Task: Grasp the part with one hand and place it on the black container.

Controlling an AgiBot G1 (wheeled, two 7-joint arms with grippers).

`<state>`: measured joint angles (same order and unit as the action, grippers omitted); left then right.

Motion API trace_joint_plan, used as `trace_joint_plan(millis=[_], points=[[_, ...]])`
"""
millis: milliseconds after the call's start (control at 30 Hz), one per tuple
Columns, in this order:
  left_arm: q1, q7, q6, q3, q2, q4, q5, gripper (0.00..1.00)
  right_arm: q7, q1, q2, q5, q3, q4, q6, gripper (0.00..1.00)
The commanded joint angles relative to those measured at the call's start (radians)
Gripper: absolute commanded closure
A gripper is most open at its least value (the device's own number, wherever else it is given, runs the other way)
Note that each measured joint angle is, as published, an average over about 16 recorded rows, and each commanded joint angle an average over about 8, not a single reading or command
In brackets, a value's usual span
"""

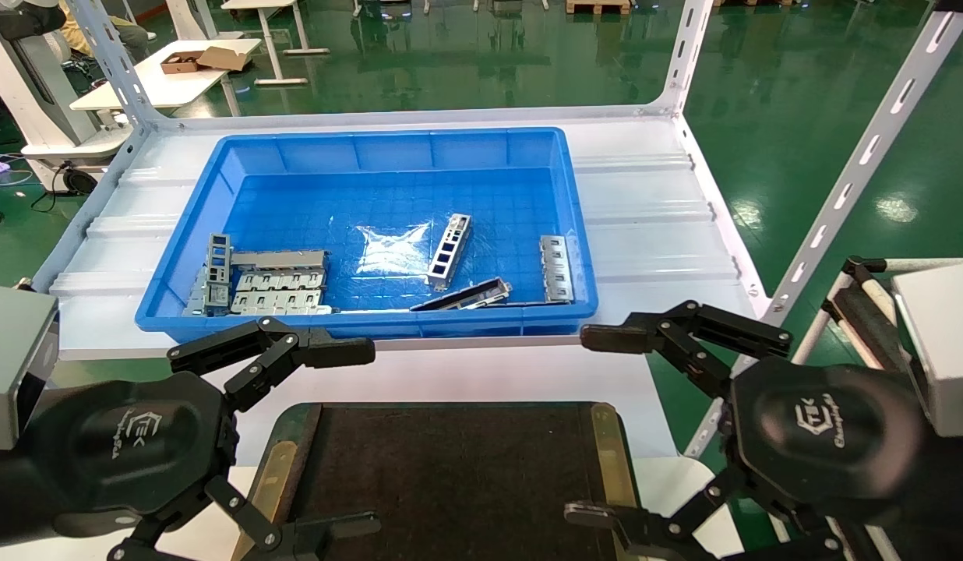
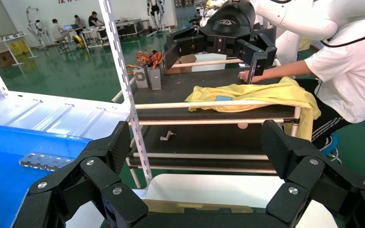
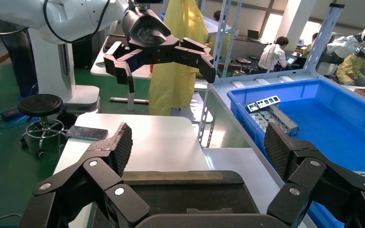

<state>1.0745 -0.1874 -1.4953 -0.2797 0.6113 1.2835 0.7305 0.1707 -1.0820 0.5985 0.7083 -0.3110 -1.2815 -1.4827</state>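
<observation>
The part (image 1: 449,251), a narrow light-grey strip with rectangular cutouts, lies in the middle of the blue bin (image 1: 216,175). A similar strip (image 1: 556,269) lies by the bin's right wall and also shows in the left wrist view (image 2: 43,160). The black container (image 1: 450,467) sits at the near edge, bare, with brass side rims. My left gripper (image 1: 353,436) is open and empty over the tray's left rim. My right gripper (image 1: 598,425) is open and empty over its right rim. The wrist views show the same: the left gripper (image 2: 197,147) and the right gripper (image 3: 197,147) each with jaws wide apart.
Wider slotted grey plates (image 1: 279,284) are stacked in the bin's near left corner. A dark long strip (image 1: 462,296) lies against the near wall. White slotted rack posts (image 1: 863,156) rise at the shelf corners. A person (image 2: 342,71) sits beside a cart with yellow cloth (image 2: 261,95).
</observation>
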Motion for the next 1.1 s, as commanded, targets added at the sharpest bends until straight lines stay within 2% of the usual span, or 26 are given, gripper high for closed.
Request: trace_joint_plan(millis=[33, 1100], points=[[0.0, 0.0, 0.0, 0.0, 0.0, 0.0, 0.0, 0.0, 0.0, 0.0, 0.0, 0.0, 0.0, 0.0, 0.0, 0.0], [0.0, 0.0, 0.0, 0.0, 0.0, 0.0, 0.0, 0.0, 0.0, 0.0, 0.0, 0.0, 0.0, 0.0, 0.0, 0.0]])
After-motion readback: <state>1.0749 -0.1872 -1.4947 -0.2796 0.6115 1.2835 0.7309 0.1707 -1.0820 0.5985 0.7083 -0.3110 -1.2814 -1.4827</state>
